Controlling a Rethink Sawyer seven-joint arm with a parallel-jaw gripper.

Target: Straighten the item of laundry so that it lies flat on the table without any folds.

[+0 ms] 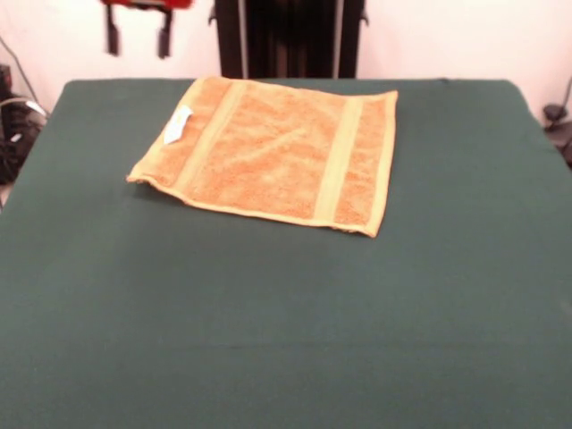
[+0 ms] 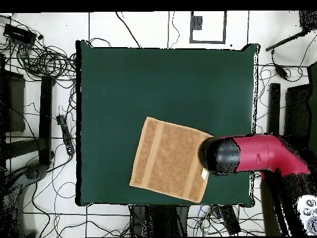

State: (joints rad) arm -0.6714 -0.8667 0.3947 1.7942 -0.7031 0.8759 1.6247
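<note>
The orange-tan towel [image 1: 273, 154] lies spread out on the far half of the dark green table [image 1: 286, 313], its two woven bands running front to back and its white tag [image 1: 178, 125] on the left part. No large fold shows. The towel also shows in the overhead view [image 2: 167, 159], near the table's [image 2: 155, 87] bottom edge. My gripper [image 1: 138, 37] hangs at the picture's top left, high above the towel's left edge, its two black fingers apart with nothing between them. In the overhead view the red arm [image 2: 260, 154] covers the towel's right edge.
The robot's black pedestal [image 1: 289, 37] stands behind the table's far edge. Cables [image 2: 43, 59] and black stands [image 2: 44, 118] lie on the floor round the table. The towel's far edge is close to the table's far edge.
</note>
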